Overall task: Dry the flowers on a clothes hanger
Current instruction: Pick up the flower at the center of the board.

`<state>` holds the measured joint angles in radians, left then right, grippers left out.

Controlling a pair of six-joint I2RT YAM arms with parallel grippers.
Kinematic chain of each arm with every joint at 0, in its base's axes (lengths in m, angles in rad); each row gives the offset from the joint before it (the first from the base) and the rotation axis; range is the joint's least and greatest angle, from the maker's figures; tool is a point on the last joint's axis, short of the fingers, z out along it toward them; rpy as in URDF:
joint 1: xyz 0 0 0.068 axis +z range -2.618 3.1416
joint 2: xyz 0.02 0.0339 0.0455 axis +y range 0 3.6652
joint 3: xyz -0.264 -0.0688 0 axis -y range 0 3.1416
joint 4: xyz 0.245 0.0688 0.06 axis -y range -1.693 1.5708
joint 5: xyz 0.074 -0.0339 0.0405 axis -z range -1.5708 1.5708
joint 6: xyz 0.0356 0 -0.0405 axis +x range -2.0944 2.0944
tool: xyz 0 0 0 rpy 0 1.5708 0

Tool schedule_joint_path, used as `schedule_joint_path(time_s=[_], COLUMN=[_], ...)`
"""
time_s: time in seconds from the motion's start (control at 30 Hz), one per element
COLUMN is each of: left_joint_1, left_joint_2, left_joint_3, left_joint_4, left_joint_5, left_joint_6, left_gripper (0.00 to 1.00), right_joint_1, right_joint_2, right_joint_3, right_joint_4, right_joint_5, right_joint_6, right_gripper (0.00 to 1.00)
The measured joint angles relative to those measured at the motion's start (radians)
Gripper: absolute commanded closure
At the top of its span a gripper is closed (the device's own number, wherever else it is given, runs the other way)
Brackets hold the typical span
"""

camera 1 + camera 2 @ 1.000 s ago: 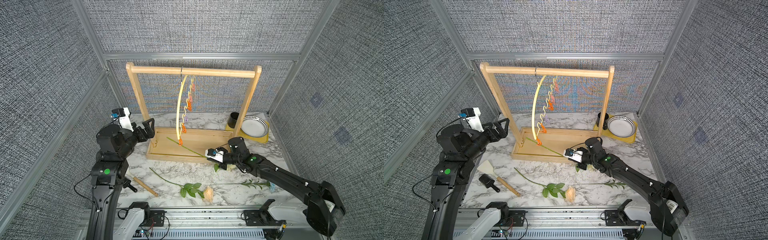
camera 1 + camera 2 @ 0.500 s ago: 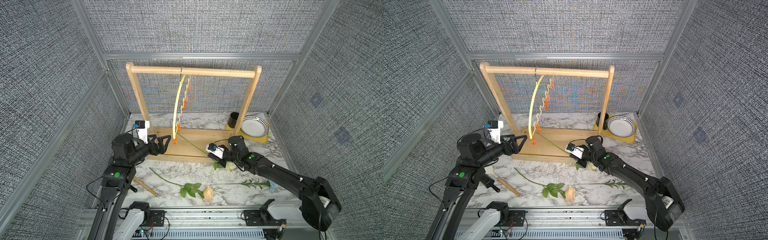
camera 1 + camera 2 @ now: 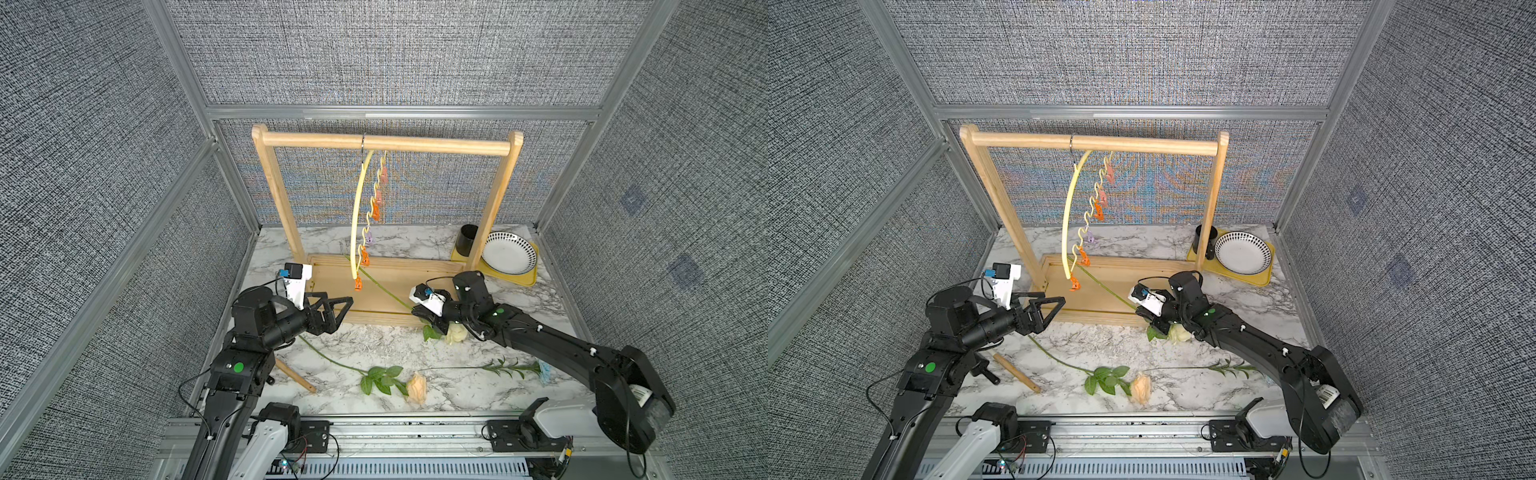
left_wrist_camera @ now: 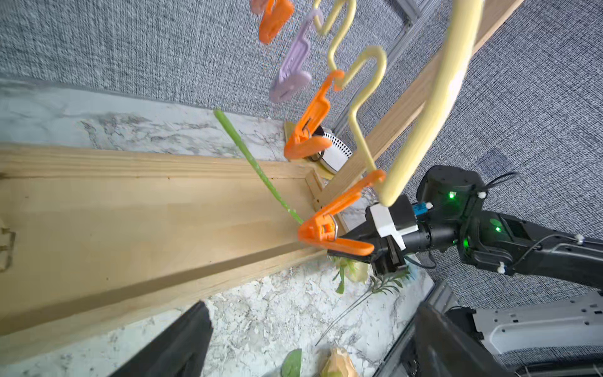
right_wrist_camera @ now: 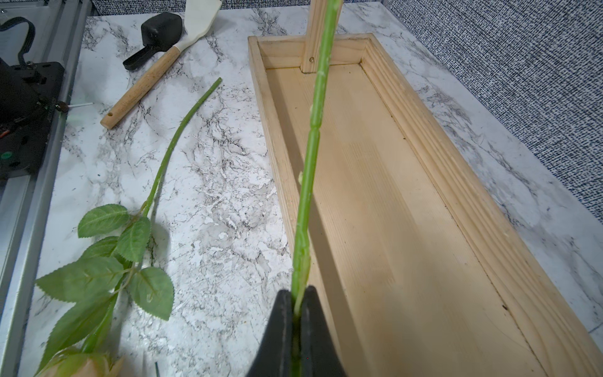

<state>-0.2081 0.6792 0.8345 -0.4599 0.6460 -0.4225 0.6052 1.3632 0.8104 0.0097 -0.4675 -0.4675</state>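
In both top views the clothes hanger (image 3: 354, 224) hangs from the wooden rack (image 3: 415, 145), the left gripper (image 3: 341, 311) spread wide near its lowest orange clip (image 3: 358, 284). The left wrist view puts that clip close to the cream rose stem (image 4: 257, 166); the right wrist view shows the right gripper (image 5: 295, 298) pinching that stem.

L hand (image 3: 344, 309) now lower, fwd, near lowest orange clip (image 3: 358, 284)
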Motion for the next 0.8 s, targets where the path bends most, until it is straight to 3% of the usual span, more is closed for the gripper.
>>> schedule_joint_path(time_s=[0.23,0.57,0.63,0.7,0.8], left_joint_1=[-0.048,-0.119,-0.134,-0.146,-0.15], left_joint_2=[0.027,0.19,0.232,0.254,0.24], left_joint_3=[0.004,0.116,0.135,0.148,0.142], left_joint_4=[0.023,0.025,0.023,0.024,0.025], left_joint_5=[-0.001,-0.17,-0.175,-0.173,-0.171], left_joint_6=[0.001,0.041,0.052,0.065,0.077], left_gripper=[0.02,0.14,0.13,0.01,0.0], right_joint_1=[0.0,0.005,0.012,0.018,0.026], right_joint_2=[0.0,-0.007,-0.006,0.001,0.012], right_joint_3=[0.0,0.0,0.0,0.008,0.02], right_joint_4=[0.0,-0.003,-0.007,-0.014,-0.011], right_joint_5=[-0.003,0.014,0.023,0.028,0.025], right_joint_6=[-0.001,-0.004,-0.006,-0.011,-0.006], right_gripper=[0.94,0.94,0.94,0.94,0.94])
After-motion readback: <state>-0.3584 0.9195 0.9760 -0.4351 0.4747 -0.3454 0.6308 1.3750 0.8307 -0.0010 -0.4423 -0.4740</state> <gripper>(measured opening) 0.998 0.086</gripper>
